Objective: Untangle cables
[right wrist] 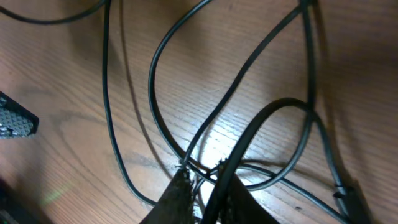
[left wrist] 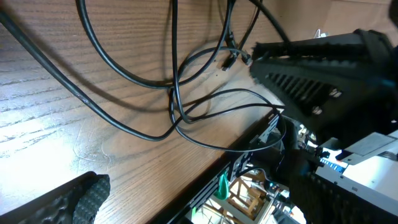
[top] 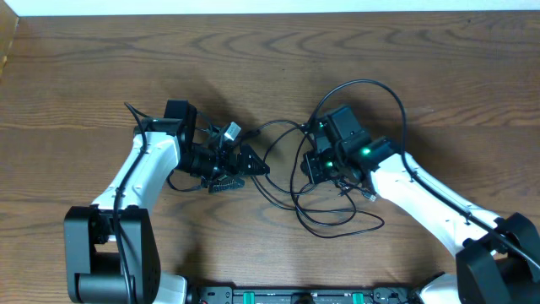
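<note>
1. Brown wooden table (top: pixel 84 67) fills the view from above, with lines of wood grain running across it.
2. Two robot arms with white sleeves reach in from the bottom corners of that view and almost meet in the middle.
3. Thin black cables (left wrist: pixel 175 62) lie on the table in the middle, between the two arms.
4. They make big loose loops that cross over each other.
5. Most of the loops are bunched under and around the right arm, right of the middle. One big loop curves up above it and more loops hang below it.
6. One cable runs sideways from that bunch toward the left arm.
7. In the left wrist view, several cables cross at one spot near the middle of the frame. A small plug (left wrist: pixel 229 61) on a cable end lies near the top of the frame.
8. The left end effector (left wrist: pixel 174 121) is spread wide. One finger is at the lower left of its view and the other at the upper right, with the cables lying on the table between them. It holds nothing.
9. The right end effector (right wrist: pixel 199 180) is narrow, with only a slim gap between its fingers.
10. Black cables cross right at its tips, at the bottom middle of its view. I cannot tell if it is pinching one.
</note>
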Tool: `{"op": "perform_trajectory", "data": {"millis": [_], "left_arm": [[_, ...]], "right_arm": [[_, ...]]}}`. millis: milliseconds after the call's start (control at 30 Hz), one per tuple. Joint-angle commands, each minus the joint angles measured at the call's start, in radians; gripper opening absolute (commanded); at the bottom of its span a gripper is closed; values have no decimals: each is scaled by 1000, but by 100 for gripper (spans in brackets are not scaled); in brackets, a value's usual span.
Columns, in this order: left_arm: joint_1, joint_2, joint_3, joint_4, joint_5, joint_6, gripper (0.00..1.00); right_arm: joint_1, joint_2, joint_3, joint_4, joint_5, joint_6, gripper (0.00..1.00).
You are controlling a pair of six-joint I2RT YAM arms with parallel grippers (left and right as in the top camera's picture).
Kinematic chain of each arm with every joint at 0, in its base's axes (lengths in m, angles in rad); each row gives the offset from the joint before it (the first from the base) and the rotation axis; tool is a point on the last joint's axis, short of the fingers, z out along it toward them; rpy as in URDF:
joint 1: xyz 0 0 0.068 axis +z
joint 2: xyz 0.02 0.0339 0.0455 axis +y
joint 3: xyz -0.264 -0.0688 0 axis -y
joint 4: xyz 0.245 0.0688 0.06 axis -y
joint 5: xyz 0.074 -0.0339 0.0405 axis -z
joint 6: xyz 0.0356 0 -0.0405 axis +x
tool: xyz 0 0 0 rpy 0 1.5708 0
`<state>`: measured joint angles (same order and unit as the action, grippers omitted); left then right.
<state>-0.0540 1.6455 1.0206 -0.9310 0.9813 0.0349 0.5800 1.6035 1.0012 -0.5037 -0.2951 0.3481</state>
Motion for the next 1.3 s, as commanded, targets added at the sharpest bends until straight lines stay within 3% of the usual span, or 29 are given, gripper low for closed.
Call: {"op": "perform_trajectory", "data": {"millis": [0,200,533,667,700,767,1000,1267], "left_arm": [[2,-5,-2,-1,-7,24,100],[2,-5,-2,-2,-7,24,100],[2,-5,-2,-9,-79,23,100],[2,-5,-2,-9,-79,24,100],[2,-5,-2,-9,-79,23,100],[2,-5,-2,-9,-79,24,100],[2,-5,-2,-9,-80,24,100],[2,-5,-2,-9,-85,23,100]], "right_arm": [[27,51,-2,16,53,89,17],[55,156,-2,78,87,216,30],[103,232,-2,127,96,256,44],[118,234,-2,120,164,311,31],[119,234,-2,124,165,311,25],[119,234,-2,125,166,310,1],[104,198,2,119,148,267,1],[31,-114,37,43,53,143,1]]}}
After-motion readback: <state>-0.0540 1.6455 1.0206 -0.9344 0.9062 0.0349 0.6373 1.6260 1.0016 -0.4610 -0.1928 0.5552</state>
